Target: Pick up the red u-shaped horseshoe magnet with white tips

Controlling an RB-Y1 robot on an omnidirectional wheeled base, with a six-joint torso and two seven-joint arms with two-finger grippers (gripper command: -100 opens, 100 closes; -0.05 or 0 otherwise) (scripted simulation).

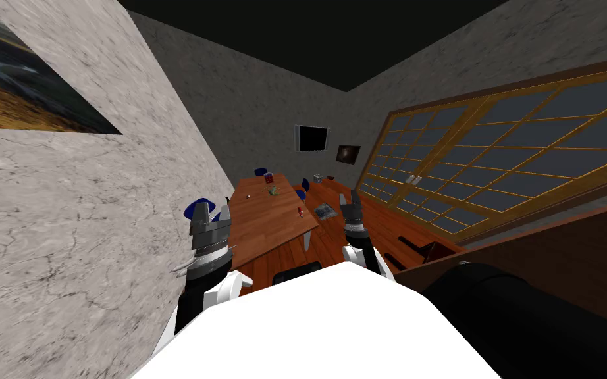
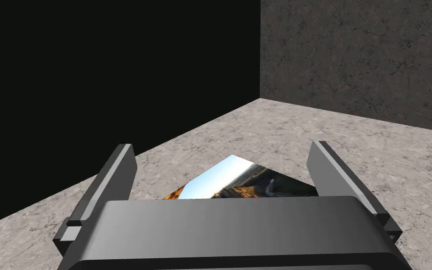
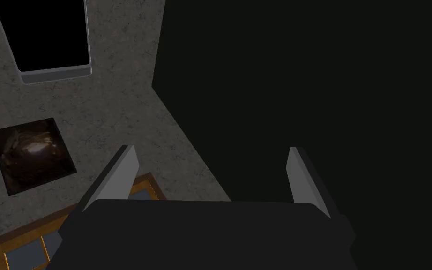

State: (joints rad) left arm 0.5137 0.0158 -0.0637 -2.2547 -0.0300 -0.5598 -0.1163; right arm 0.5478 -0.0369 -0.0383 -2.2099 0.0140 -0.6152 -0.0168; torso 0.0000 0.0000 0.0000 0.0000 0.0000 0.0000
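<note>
A small red item with pale ends, probably the horseshoe magnet, lies near the right edge of a long brown wooden table ahead of me. My left gripper is raised at the table's near left corner, open and empty. My right gripper is held up just right of the table, a short way from the red item, also open and empty. Both hands point upward at the walls.
Further along the table stand a red object and a small yellowish item. Blue chairs stand around the table. A grey wall is close on my left. A lattice window runs along the right, with dark furniture close by.
</note>
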